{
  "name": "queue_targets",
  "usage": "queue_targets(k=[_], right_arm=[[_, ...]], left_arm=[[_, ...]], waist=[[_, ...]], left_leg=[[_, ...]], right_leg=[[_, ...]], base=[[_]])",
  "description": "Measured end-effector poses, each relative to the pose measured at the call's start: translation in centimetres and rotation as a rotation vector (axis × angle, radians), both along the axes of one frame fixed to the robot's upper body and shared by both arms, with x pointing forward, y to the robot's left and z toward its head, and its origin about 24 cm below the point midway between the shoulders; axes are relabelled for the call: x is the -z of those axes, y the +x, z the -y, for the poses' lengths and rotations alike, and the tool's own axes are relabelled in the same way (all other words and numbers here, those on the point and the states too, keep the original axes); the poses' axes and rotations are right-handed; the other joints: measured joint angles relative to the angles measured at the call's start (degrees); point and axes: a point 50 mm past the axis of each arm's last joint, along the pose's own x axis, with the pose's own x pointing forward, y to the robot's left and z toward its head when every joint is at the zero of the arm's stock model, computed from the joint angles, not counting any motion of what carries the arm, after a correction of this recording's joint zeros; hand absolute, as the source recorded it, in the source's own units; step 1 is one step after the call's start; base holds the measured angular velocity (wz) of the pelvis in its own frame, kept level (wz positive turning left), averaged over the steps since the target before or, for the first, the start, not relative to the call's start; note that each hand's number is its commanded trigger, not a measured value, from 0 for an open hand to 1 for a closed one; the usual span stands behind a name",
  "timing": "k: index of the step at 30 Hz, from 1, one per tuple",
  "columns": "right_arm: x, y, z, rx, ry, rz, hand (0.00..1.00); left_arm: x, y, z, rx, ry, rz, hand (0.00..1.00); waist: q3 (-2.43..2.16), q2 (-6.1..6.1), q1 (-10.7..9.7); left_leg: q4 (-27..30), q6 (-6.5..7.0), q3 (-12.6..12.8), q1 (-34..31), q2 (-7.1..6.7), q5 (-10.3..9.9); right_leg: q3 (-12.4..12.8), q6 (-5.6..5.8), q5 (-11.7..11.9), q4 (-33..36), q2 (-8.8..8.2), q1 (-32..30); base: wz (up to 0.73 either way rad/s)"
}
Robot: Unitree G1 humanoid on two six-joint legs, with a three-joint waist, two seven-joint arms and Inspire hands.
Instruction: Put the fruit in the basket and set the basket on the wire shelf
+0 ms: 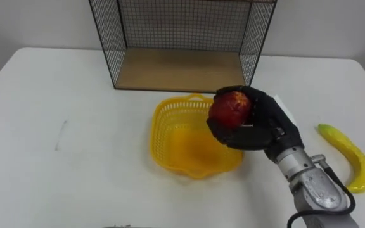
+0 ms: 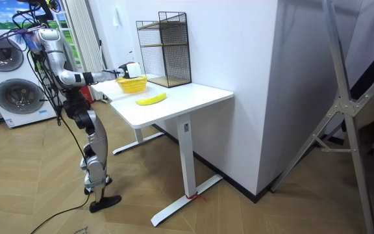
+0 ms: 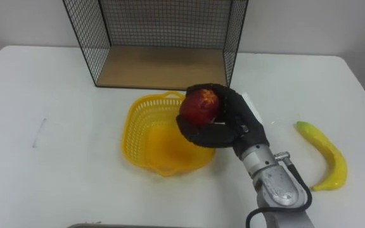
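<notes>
Apple (image 1: 232,106) gripped in the right hand (image 1: 262,130) over the right rim of the basket (image 1: 162,138); banana (image 1: 352,159) far right, open bench (image 1: 62,95) left.

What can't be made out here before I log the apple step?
Eye views: the right hand hides the right rim of the basket and part of its floor.
Eye views: the same hand covers the underside of the apple.
Eye views: the wire shelf is cut off above by the top edge.
Room view: hand and apple are too small to read the grip.
</notes>
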Motion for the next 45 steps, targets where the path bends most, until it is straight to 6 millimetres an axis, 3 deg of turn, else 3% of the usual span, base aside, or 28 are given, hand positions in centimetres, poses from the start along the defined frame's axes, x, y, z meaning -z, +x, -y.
queue_targets(k=[7, 31, 40, 45], right_arm=[[0.2, -0.1, -1.0, -0.063, -0.022, -0.006, 0.0], [0.2, -0.1, -1.1, -0.07, -0.015, -0.022, 0.0], [-1.5, 0.5, 1.8, 0.111, 0.005, 0.056, 0.0], [-2.2, 0.7, 3.7, 0.229, 0.015, 0.085, 0.0]], left_arm=[[-0.1, 0.0, -0.4, 0.007, 0.007, 0.002, 0.0], [0.0, -0.2, -0.2, 0.025, -0.002, -0.011, 0.0], [0.0, -0.8, 0.0, 0.0, -0.005, -0.02, 0.0], [-0.1, -1.3, -0.5, -0.031, 0.009, -0.021, 0.0]], waist=[[0.03, -0.89, 0.0], [0.28, -1.17, -0.1], [-0.08, -0.46, -0.5], [-0.1, -0.65, -2.3]], left_leg=[[0.1, 0.0, 0.0, 0.0, -0.05, 0.0], [0.1, 0.0, -0.5, -0.1, -0.06, 0.0], [0.1, 0.01, -0.4, 0.1, -0.12, 0.0], [0.1, 0.02, -0.3, 0.2, -0.1, 0.0]], right_leg=[[-0.1, 0.0, 0.0, 0.0, -0.07, 0.2], [-0.6, 0.0, 0.0, -0.1, -0.07, 0.4], [-0.3, 0.0, 0.0, 0.1, -0.15, 0.3], [-0.3, 0.0, 0.0, 0.0, -0.14, 0.4]], base=[[0.0], [0.0], [0.0], [0.0]])
